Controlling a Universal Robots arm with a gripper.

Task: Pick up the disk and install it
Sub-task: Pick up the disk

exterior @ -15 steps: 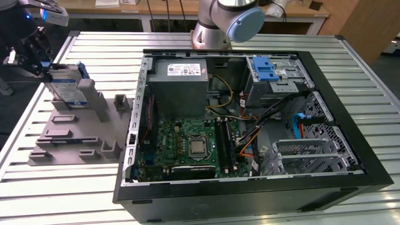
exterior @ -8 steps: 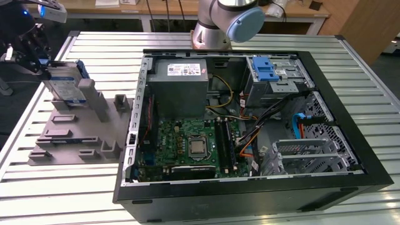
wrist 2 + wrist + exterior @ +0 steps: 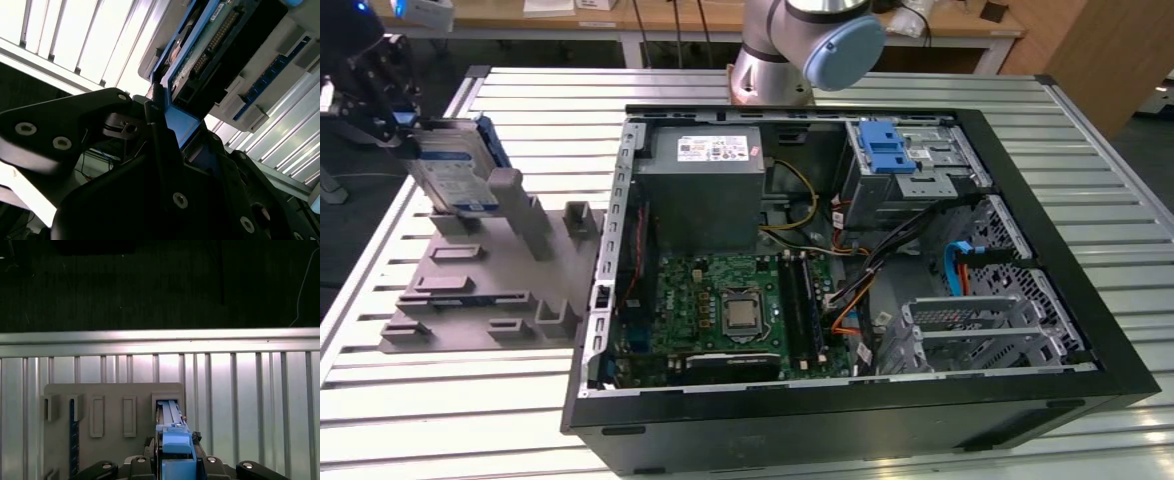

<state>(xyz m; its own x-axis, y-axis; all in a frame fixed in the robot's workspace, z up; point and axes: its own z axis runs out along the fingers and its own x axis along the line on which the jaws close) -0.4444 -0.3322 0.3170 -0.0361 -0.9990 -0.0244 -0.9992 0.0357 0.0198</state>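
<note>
Claw [image 3: 404,120]: pressed onto the disk's upper edge, at the exterior view's far left. In the second wrist view its black fingers [image 3: 156,131] sit against the blue frame on both sides.
Disk [image 3: 454,170]: upright and slightly tilted, its lower edge at a slot of the grey fixture. I cannot tell whether it rests in the slot or hangs just clear of it.
Exterior view: shows the disk's labelled silver face.
Second wrist view: shows the disk [image 3: 210,45] from the other side, a green circuit board with rows of contacts.
First wrist view: the disk [image 3: 170,427] is edge-on, a narrow blue and silver strip running from the claw [image 3: 175,460] down to the slot.
Fixture [image 3: 494,270]: a grey slotted block on the bench [image 3: 454,400], just beside the computer case on the exterior view's left.
Blue strip [image 3: 74,432]: thin, standing in another slot of the fixture, well apart from the disk (the first wrist view shows it clearly).
Computer case [image 3: 854,440]: black, lying open on the slatted bench, with a green board [image 3: 734,310], a grey box with a white sticker [image 3: 707,165] and a drive cage with a blue tab [image 3: 894,150] inside.
</note>
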